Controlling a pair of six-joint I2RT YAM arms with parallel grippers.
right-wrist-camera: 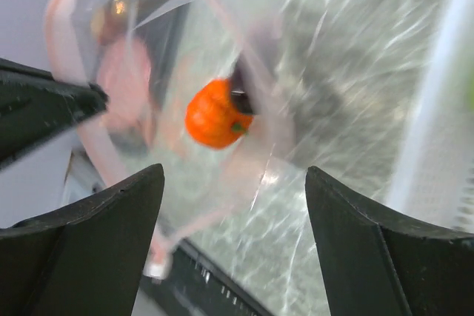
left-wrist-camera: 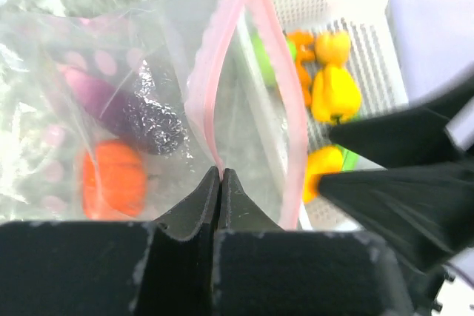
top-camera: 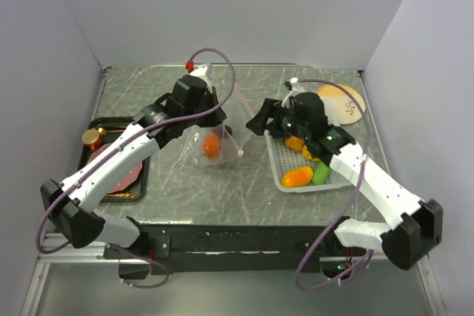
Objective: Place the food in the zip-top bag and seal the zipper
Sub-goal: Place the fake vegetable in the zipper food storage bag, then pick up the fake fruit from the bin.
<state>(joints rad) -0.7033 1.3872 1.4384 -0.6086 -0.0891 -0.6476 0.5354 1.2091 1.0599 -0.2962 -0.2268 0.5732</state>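
Left claw point(left-wrist-camera: 221, 175) pinches shut on the zipper point(left-wrist-camera: 213, 94), whose long axis runs away from its tips. The zip-top bag point(top-camera: 226, 155) gapes toward the open, empty right claw point(right-wrist-camera: 235, 175); pumpkin point(right-wrist-camera: 215, 115) inside.

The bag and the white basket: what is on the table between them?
In the top view, only bare grey table lies between the bag and the basket. The right arm's open fingers hang over that gap, beside the bag.
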